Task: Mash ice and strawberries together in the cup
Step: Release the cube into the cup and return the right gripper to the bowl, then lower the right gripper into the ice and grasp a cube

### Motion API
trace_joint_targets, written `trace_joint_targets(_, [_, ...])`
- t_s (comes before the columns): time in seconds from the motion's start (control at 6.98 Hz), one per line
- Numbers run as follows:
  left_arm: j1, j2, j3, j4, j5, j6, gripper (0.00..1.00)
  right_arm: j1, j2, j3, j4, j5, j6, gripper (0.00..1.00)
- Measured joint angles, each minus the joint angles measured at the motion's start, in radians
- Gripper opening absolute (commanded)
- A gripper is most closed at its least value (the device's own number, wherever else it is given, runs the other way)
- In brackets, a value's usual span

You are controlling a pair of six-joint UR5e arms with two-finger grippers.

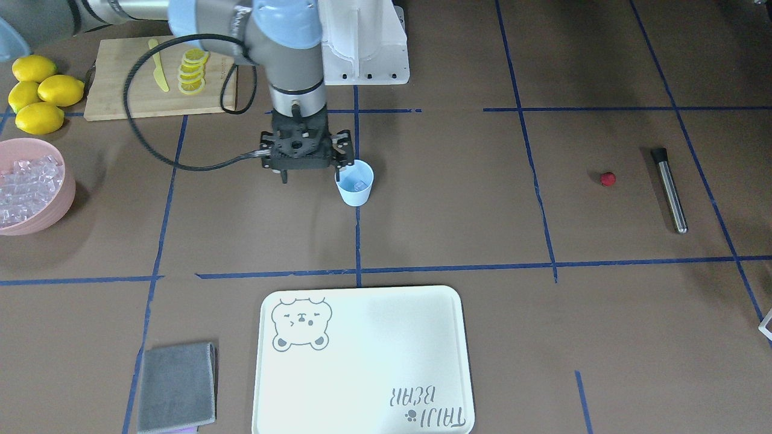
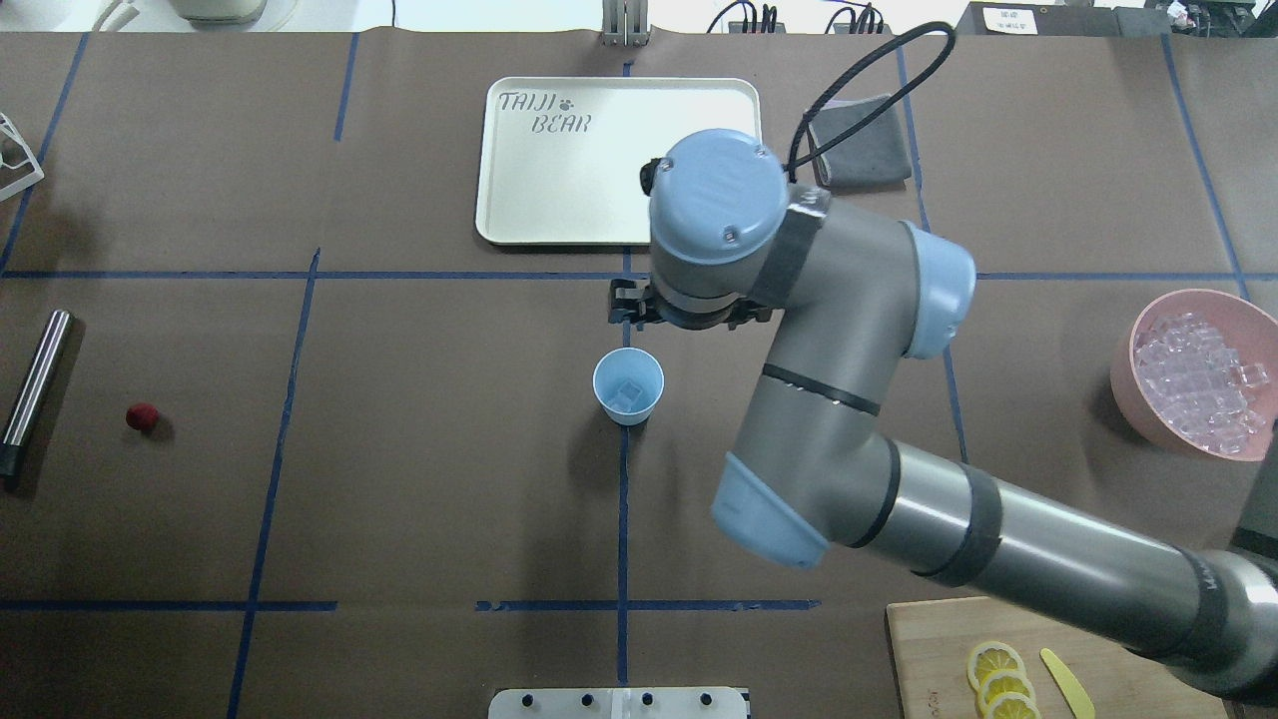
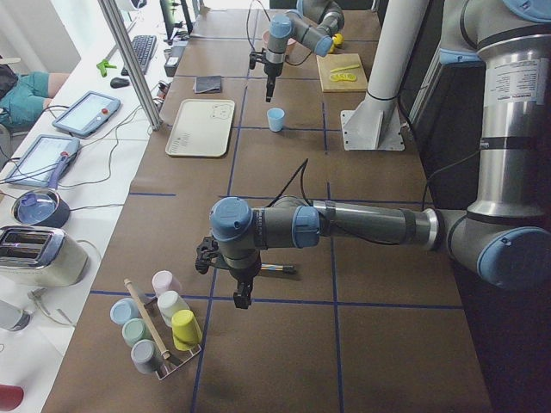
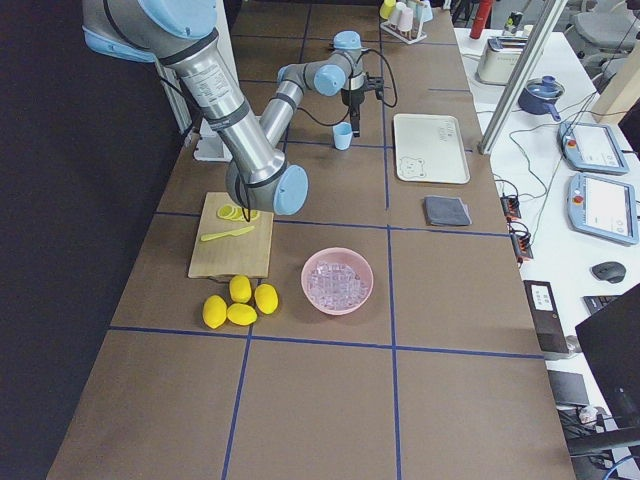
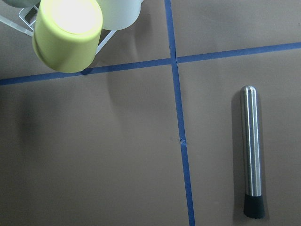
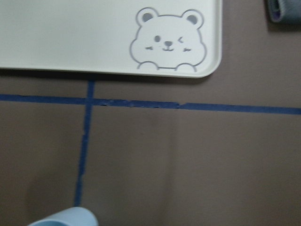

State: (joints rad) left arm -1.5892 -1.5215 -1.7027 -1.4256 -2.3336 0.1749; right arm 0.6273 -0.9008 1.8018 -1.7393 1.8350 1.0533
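Observation:
The light blue cup [image 1: 356, 182] stands upright mid-table with one clear ice piece [image 2: 627, 394] inside. My right gripper [image 1: 311, 178] is open and empty, well higher than the cup's rim; in the overhead view [image 2: 624, 300] the wrist hides most of it. More ice [image 1: 27, 184] fills the pink bowl [image 1: 67, 187]. The red strawberry [image 1: 608, 179] lies alone beside a metal muddler [image 1: 669, 190]. My left gripper [image 3: 243, 297] hangs above the muddler [image 5: 251, 150]; I cannot tell whether it is open or shut.
A white bear tray [image 1: 362, 361] and a grey cloth [image 1: 177, 386] lie toward the operators' side. Lemons [image 1: 39, 90] and a cutting board [image 1: 120, 90] with lemon slices sit near the bowl. A rack of cups [image 3: 159, 323] stands near my left gripper.

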Motion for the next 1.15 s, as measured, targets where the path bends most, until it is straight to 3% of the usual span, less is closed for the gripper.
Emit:
trace_joint_targets(0.43, [0.0, 0.002, -0.001, 0.0, 0.0, 0.0, 1.0, 0.247, -0.336, 0.161, 0.048, 0.171, -0.399, 1.0])
trace_joint_targets(0.72, [0.0, 0.004, -0.003, 0.0, -0.001, 0.0, 1.0, 0.414, -0.577, 0.163, 0.23, 0.318, -0.617, 1.0])
trace_joint_targets(1.0, [0.0, 0.004, -0.004, 0.001, -0.001, 0.0, 1.0, 0.494, -0.762, 0.125, 0.407, 0.374, -0.732, 0.99])
trace_joint_targets(1.15, [0.0, 0.004, -0.004, 0.003, -0.001, 0.0, 1.0, 0.508, -0.803, 0.097, 0.459, 0.379, -0.75, 0.97])
